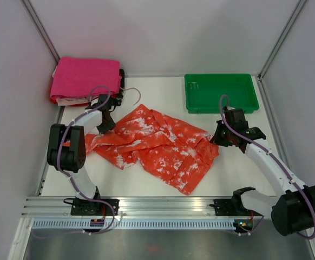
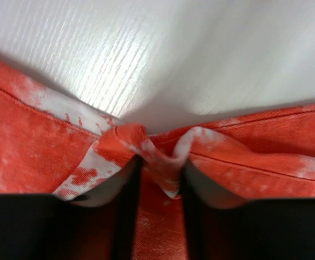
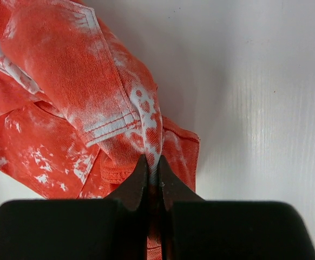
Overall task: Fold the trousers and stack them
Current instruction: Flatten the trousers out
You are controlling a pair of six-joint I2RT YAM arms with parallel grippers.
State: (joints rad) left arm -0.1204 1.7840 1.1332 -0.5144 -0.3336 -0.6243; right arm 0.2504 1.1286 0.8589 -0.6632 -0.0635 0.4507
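The orange-red trousers (image 1: 157, 149) with white blotches lie crumpled across the middle of the white table (image 1: 146, 97). My left gripper (image 1: 104, 125) is down on their upper left edge. In the left wrist view its jaws (image 2: 157, 168) stand half apart, with a raised fold of the trousers (image 2: 33, 146) bunched between the tips. My right gripper (image 1: 218, 138) is at the right end of the trousers. In the right wrist view it (image 3: 152, 162) is shut on a thin hemmed edge of the trousers (image 3: 60, 70).
A folded magenta-pink cloth (image 1: 86, 77) lies in the back left corner, just behind my left arm. A green tray (image 1: 190, 92) stands at the back right. Walls close in the table on the left, back and right.
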